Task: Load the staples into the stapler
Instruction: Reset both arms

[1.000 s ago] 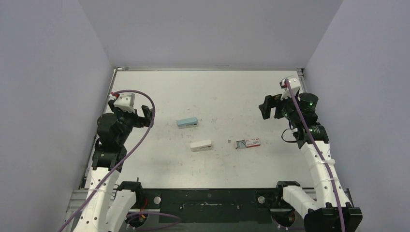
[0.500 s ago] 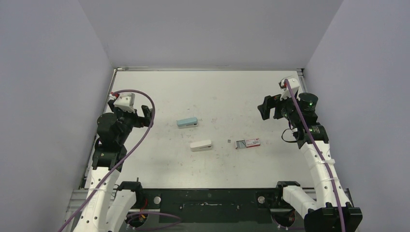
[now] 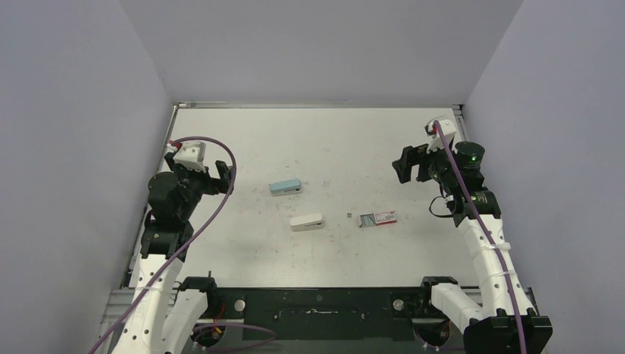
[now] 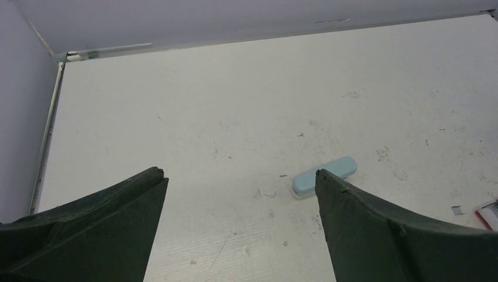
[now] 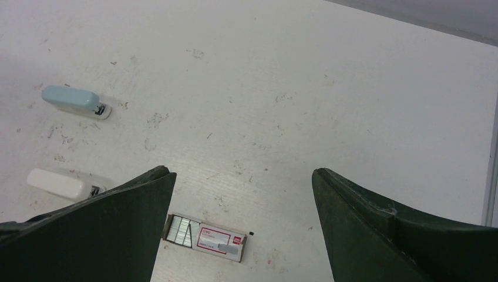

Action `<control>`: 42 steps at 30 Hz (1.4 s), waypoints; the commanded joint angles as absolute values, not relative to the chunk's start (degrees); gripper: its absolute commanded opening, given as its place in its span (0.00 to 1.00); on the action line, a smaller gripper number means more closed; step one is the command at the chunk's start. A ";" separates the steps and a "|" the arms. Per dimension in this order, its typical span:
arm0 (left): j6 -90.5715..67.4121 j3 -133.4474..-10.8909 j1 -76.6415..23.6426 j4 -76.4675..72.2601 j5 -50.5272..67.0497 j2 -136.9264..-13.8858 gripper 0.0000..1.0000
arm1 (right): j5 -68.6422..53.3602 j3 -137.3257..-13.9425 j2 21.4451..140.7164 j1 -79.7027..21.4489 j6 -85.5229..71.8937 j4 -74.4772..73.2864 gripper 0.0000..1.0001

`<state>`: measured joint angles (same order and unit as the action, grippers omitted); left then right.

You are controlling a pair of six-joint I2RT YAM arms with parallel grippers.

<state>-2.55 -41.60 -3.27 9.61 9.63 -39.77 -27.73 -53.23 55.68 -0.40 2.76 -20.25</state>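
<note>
Two staplers lie mid-table: a light blue stapler (image 3: 284, 187) (image 4: 335, 168) (image 5: 73, 100) and, nearer, a white stapler (image 3: 306, 221) (image 5: 59, 183). Right of them lies the red-and-white staple box (image 3: 377, 218) (image 5: 205, 237), its left end open on silvery staples (image 5: 179, 229). One grey strip (image 5: 227, 249) rests on the box top. A tiny loose piece (image 3: 348, 215) sits between white stapler and box. My left gripper (image 3: 221, 177) (image 4: 238, 171) hovers open, left of the blue stapler. My right gripper (image 3: 409, 164) (image 5: 242, 171) hovers open, beyond the box. Neither holds anything.
Grey walls close the table (image 3: 324, 140) at the back and both sides. A metal rail (image 4: 50, 129) runs along the left edge. The arm bases and a black bar (image 3: 317, 302) sit at the near edge.
</note>
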 commanded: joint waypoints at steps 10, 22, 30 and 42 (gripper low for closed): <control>-2.68 -41.33 -2.90 5.99 10.43 -39.90 0.96 | -29.03 -55.01 55.96 -0.11 2.81 -18.81 0.90; -2.64 -40.61 -2.90 5.12 10.86 -40.69 0.97 | -29.40 -55.59 57.27 -0.11 2.38 -18.56 0.90; -2.64 -40.29 -2.90 4.83 11.25 -40.87 0.97 | -29.68 -55.72 57.74 -0.12 2.11 -18.46 0.90; -2.55 -40.03 -2.72 4.22 9.52 -40.37 0.96 | -29.62 -56.30 57.51 -0.10 1.84 -18.63 0.90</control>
